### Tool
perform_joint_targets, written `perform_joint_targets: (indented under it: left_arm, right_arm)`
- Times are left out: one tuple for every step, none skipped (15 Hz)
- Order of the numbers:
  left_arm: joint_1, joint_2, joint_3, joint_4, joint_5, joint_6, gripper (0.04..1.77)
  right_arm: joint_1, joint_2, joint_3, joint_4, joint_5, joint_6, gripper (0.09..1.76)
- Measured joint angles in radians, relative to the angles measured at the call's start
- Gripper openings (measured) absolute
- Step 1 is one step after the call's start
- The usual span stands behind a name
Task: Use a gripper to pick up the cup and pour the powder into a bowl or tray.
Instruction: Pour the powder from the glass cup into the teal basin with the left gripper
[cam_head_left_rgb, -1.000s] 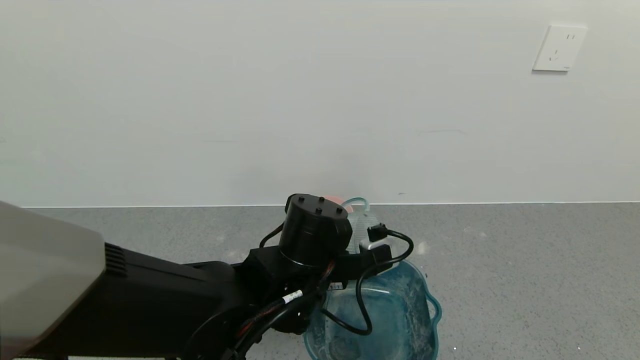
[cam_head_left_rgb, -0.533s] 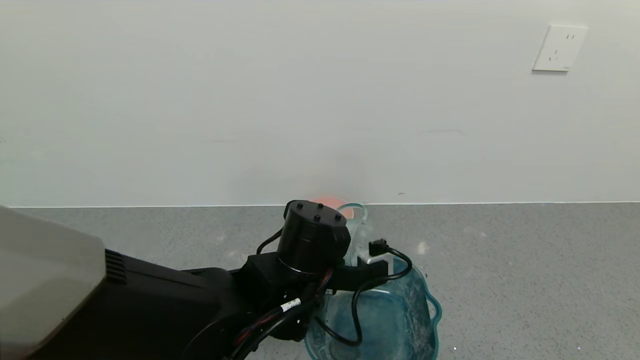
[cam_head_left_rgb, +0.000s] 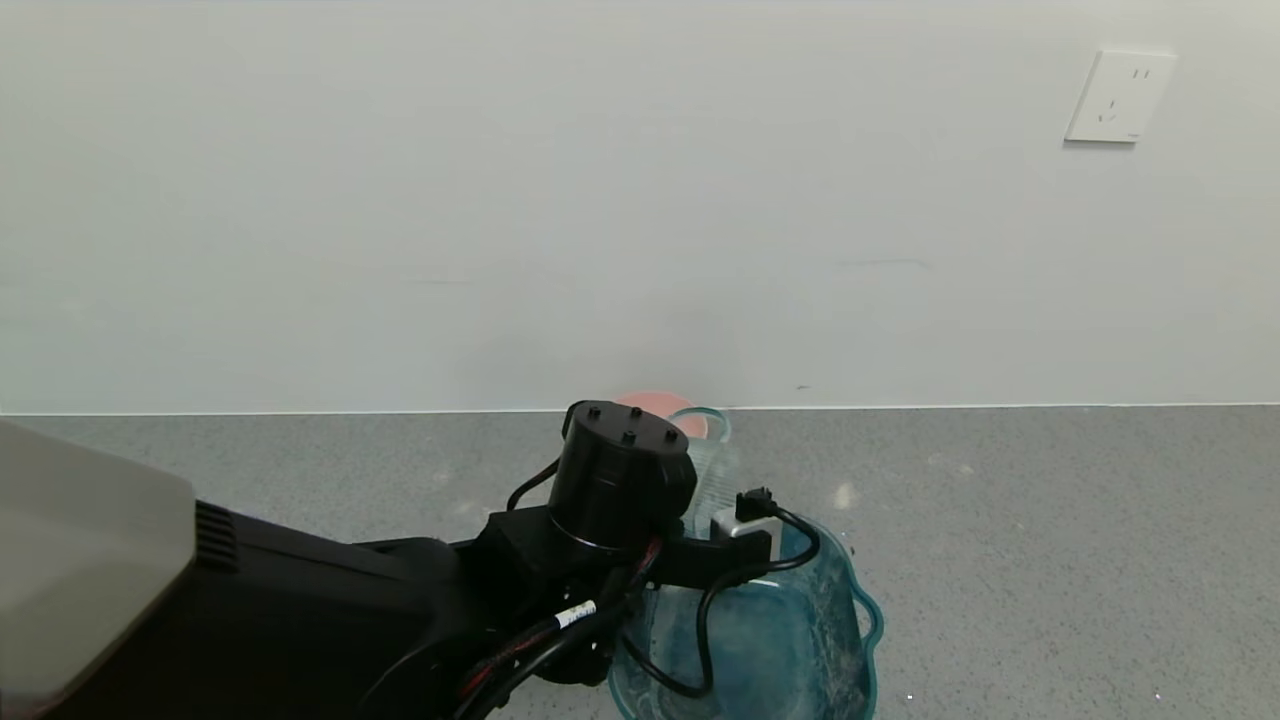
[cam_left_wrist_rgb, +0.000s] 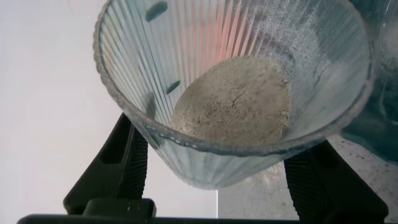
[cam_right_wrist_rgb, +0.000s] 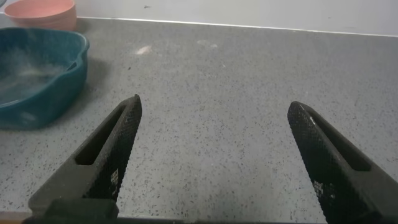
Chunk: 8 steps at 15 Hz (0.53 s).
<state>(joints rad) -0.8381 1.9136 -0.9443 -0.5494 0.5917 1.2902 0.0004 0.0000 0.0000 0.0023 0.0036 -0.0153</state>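
Cup (cam_left_wrist_rgb: 236, 93) clamped between the jaws of the left gripper (cam_left_wrist_rgb: 217, 180), one black finger (cam_left_wrist_rgb: 118, 168) pressed on each side of the ribbed glass wall. Held up off the desk (cam_head_left_rgb: 1000, 520), above the far edge of the teal basin (cam_head_left_rgb: 800, 640), tipped well over, mostly hidden in the head view (cam_head_left_rgb: 708, 455) behind the black cylindrical wrist. Powder (cam_left_wrist_rgb: 233, 102) packed as a pale beige-grey mound in the bottom of the glass, with a dusty film up the inner wall. Basin resting on the grey speckled desk, loop handle toward the robot's right, whitish smears on its inside; seen in the right wrist view (cam_right_wrist_rgb: 37, 74) as a teal tub with dust on its floor. Pink bowl (cam_right_wrist_rgb: 40, 14) just beyond the basin, near the white wall; only a sliver of it (cam_head_left_rgb: 655, 405) visible in the head view behind the wrist and the cup rim. Black cable (cam_head_left_rgb: 720, 610) looping from the wrist down over the basin.

Right gripper (cam_right_wrist_rgb: 214, 155) out of the head view, hovering over bare desk well to the side of the basin, jaws spread wide with nothing between them.

White wall socket (cam_head_left_rgb: 1120, 96) high on the wall at the right.
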Motion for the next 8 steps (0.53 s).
perform_joint_targets:
  left_arm:
    - [-0.001, -0.001, -0.003, -0.001, 0.001, 0.019, 1.26]
    - [-0.005, -0.003, -0.005, -0.001, 0.002, 0.038, 1.26]
    - [-0.008, -0.004, -0.005, -0.001, 0.004, 0.058, 1.26]
    - [-0.011, -0.005, -0.005, -0.001, 0.012, 0.076, 1.26]
    - [-0.015, -0.007, -0.007, -0.001, 0.02, 0.086, 1.26]
    - [-0.02, -0.007, -0.007, -0.001, 0.022, 0.095, 1.26]
    - [-0.024, -0.007, -0.007, -0.001, 0.023, 0.112, 1.26]
    - [-0.027, -0.007, -0.006, -0.001, 0.033, 0.124, 1.26]
  right_arm:
    - [0.0, 0.0, 0.0, 0.0, 0.0, 0.001, 1.71]
    - [0.0, 0.0, 0.0, 0.0, 0.0, 0.0, 1.71]
    - [0.0, 0.0, 0.0, 0.0, 0.0, 0.0, 1.71]
    - [0.0, 0.0, 0.0, 0.0, 0.0, 0.001, 1.71]
    - [0.0, 0.0, 0.0, 0.0, 0.0, 0.001, 1.71]
    - [0.0, 0.0, 0.0, 0.0, 0.001, 0.0, 1.71]
    - [0.0, 0.0, 0.0, 0.0, 0.0, 0.0, 1.71]
    - [0.0, 0.0, 0.0, 0.0, 0.0, 0.0, 1.71]
